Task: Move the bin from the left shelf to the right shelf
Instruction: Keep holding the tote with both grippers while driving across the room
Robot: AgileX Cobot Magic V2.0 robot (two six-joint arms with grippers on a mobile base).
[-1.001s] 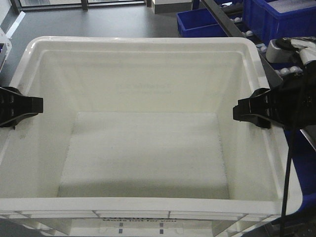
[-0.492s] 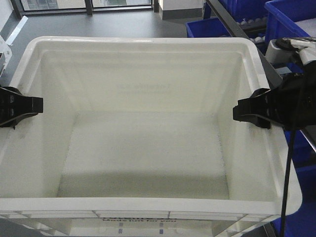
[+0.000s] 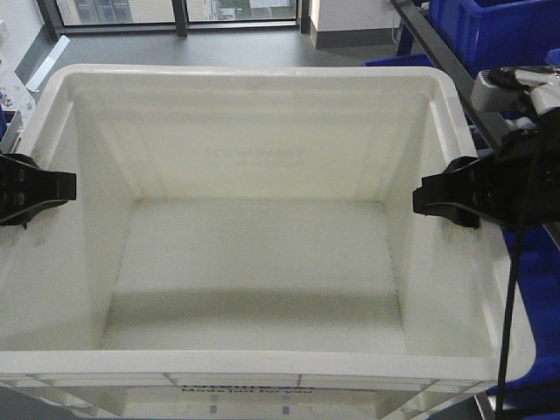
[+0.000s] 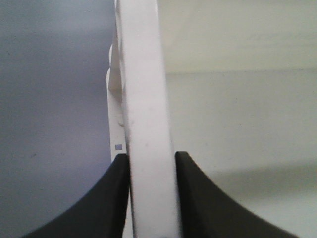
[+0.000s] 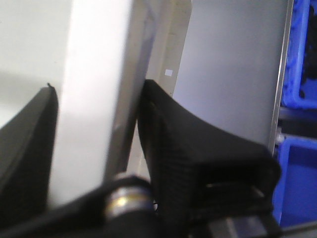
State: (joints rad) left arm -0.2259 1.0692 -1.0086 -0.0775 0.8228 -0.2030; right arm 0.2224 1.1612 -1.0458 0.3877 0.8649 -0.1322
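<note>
The large white bin (image 3: 254,262) fills the front view, empty, with black print on its near wall. My left gripper (image 3: 39,188) is shut on the bin's left rim; in the left wrist view its two black fingers (image 4: 116,198) clamp the white rim (image 4: 146,124). My right gripper (image 3: 446,197) is shut on the bin's right rim; in the right wrist view its black fingers (image 5: 168,148) press both sides of the rim (image 5: 94,109). The bin hangs level between the two arms, above the grey floor.
Dark blue bins (image 3: 499,35) sit on a metal shelf rail (image 3: 446,61) at the upper right, and more blue plastic (image 5: 299,168) shows at the right of the right wrist view. Grey floor (image 3: 227,48) and windows lie beyond the bin. A black cable (image 3: 512,297) hangs by the right arm.
The background has slid rightward and downward behind the bin: the blue bins moved toward the right edge and less floor and more window shows. Both grippers keep the same hold on the rims.
</note>
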